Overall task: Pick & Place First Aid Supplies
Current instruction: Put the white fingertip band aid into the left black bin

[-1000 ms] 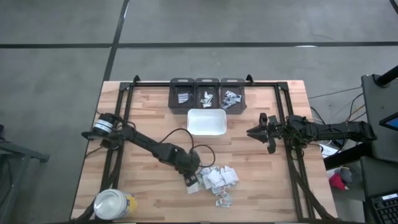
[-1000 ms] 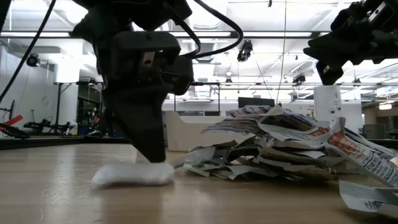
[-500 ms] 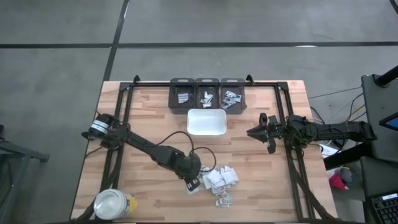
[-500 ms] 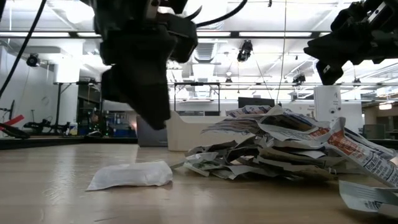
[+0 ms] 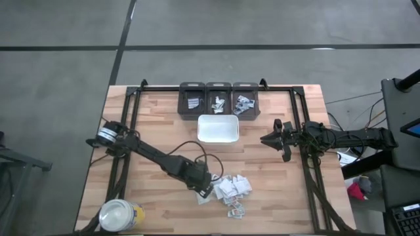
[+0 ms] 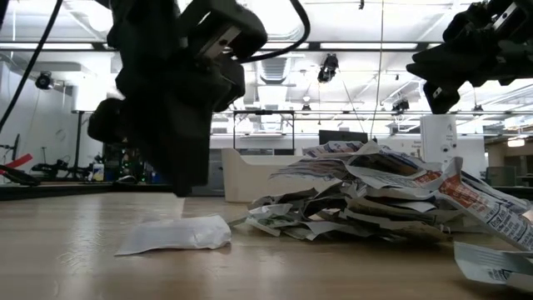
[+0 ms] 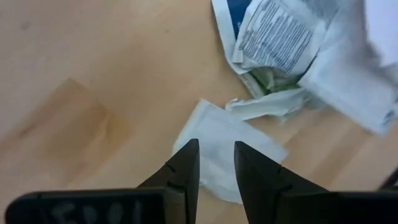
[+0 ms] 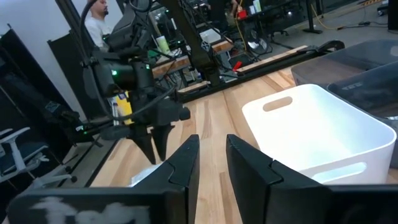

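Your left tool (image 7: 214, 163) hangs just above a white flat packet (image 7: 227, 146) lying on the worktop (image 5: 157, 124), beside the heap of first aid supplies (image 5: 230, 190). Its fingers stand narrowly apart, gripping nothing. A second ago it pressed on that packet; now it has lifted clear. Your right tool (image 5: 268, 139) waits well apart; fingers seem slightly parted, empty.

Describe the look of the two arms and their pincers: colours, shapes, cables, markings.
Both arms are dark, jointed and slim. The left arm has a silvery-white cylinder at its base end, and a thin black cable loops beside its wrist. The left pincer has two black, tapering, pointed fingers. The right pincer has the same black wedge-shaped fingers. Faint pale lettering, unreadable, marks each pincer's body.
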You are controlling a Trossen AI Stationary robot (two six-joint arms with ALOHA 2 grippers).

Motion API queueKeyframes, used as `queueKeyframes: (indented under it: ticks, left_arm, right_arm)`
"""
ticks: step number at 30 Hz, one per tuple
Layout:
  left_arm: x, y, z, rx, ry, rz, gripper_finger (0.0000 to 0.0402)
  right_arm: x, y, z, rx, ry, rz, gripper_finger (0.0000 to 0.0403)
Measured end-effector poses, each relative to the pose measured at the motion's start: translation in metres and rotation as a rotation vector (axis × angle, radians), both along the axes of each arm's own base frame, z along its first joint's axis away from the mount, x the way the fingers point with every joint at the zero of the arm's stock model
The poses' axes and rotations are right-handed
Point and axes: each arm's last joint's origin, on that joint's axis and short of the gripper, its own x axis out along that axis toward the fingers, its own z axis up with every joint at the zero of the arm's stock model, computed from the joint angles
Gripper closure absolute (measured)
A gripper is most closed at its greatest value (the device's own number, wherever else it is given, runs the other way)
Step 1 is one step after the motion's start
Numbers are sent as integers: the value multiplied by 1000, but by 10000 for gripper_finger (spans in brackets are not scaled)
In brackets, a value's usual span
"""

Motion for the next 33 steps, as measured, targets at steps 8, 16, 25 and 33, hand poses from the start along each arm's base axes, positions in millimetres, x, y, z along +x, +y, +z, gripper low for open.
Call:
queueKeyframes:
  ticks: [8, 16, 25, 33]
  left_arm:
    - [-5, -4, -7, 73, 38, -128, 307]
    - [-9, -6, -8, 105, 58, -154, 307]
    - [-11, -5, -11, 128, 57, -166, 307]
    - [-10, -6, -11, 120, 45, -161, 307]
  right_arm:
    - [0, 0, 0, 0, 0, 0, 339]
    - [0, 0, 0, 0, 0, 0, 330]
    - [0, 0, 0, 0, 0, 0, 325]
    - [0, 0, 0, 0, 0, 0, 339]
